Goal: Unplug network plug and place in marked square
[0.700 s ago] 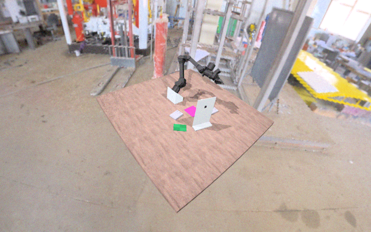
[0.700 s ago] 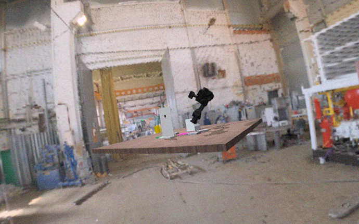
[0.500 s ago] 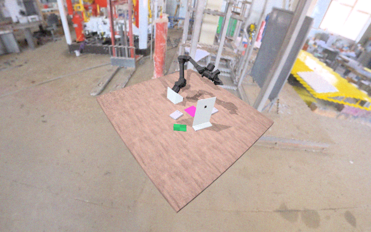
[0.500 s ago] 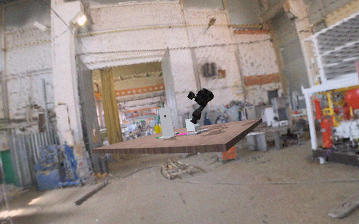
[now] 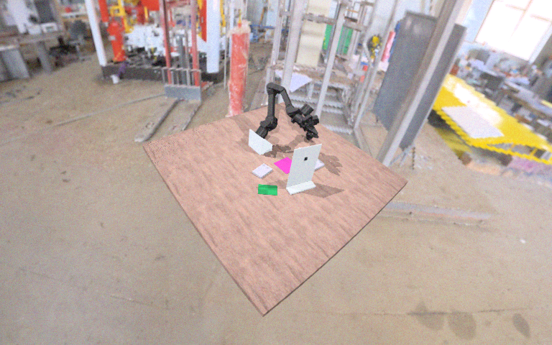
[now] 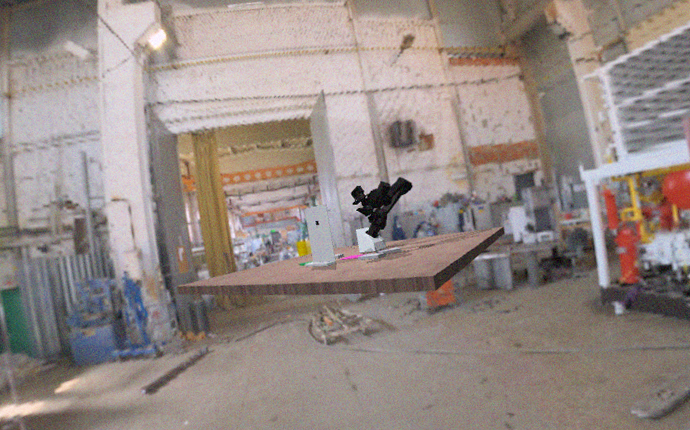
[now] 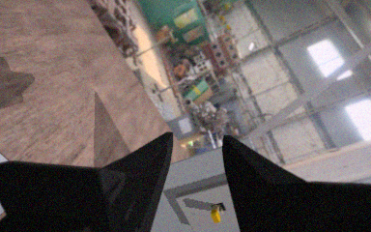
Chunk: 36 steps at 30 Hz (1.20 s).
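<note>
The white upright panel (image 5: 300, 172) (image 6: 321, 241) (image 7: 193, 170) stands on the table, with a small dark opening near its top in the top and exterior views. In the wrist view a small yellow plug (image 7: 215, 215) with a dark part beside it shows at the panel's face, low between the fingers in the picture; its tab cannot be made out. My gripper (image 5: 312, 137) (image 6: 355, 196) (image 7: 197, 140) is partly open and empty, in the air on the arm's side of the panel and apart from it. A magenta square (image 5: 282, 164) (image 6: 352, 257) lies flat on the table, partly hidden by the panel.
A green block (image 5: 267, 190) lies beside the panel's foot. A pale flat pad (image 5: 261, 170) lies left of the magenta square, and another (image 5: 320, 164) is partly behind the panel. A white slanted board (image 5: 259, 143) stands by the arm's base on the wooden table (image 5: 244, 227).
</note>
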Available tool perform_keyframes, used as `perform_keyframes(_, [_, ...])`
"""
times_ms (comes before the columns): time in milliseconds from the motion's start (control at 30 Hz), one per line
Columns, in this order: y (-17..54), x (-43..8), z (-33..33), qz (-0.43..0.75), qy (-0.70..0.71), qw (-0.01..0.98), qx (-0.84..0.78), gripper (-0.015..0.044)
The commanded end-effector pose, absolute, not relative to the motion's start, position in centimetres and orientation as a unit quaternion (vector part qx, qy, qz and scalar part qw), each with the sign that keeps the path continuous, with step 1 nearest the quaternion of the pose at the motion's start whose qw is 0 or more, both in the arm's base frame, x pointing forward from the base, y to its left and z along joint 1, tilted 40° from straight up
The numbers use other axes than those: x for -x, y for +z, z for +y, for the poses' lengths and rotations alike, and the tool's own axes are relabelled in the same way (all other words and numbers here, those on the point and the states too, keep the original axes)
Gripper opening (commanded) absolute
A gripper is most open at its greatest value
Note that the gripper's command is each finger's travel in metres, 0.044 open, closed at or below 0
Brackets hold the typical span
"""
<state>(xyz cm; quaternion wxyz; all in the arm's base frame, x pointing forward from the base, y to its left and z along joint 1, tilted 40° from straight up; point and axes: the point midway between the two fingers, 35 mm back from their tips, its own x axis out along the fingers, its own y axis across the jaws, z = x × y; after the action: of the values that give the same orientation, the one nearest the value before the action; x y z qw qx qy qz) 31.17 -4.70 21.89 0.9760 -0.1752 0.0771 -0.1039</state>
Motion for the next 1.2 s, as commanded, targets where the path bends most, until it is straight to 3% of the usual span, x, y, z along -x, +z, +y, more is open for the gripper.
perform_keyframes(0, [19.0, -30.3, -6.1, 0.113, -0.130, 0.959, 0.224, 0.0156])
perform_keyframes(533, [9.7, -24.9, -10.0, 0.254, -0.187, 0.868, 0.383, 0.0156])
perform_keyframes(1167, [9.7, -27.2, -10.8, 0.255, -0.187, 0.867, 0.385, 0.0156])
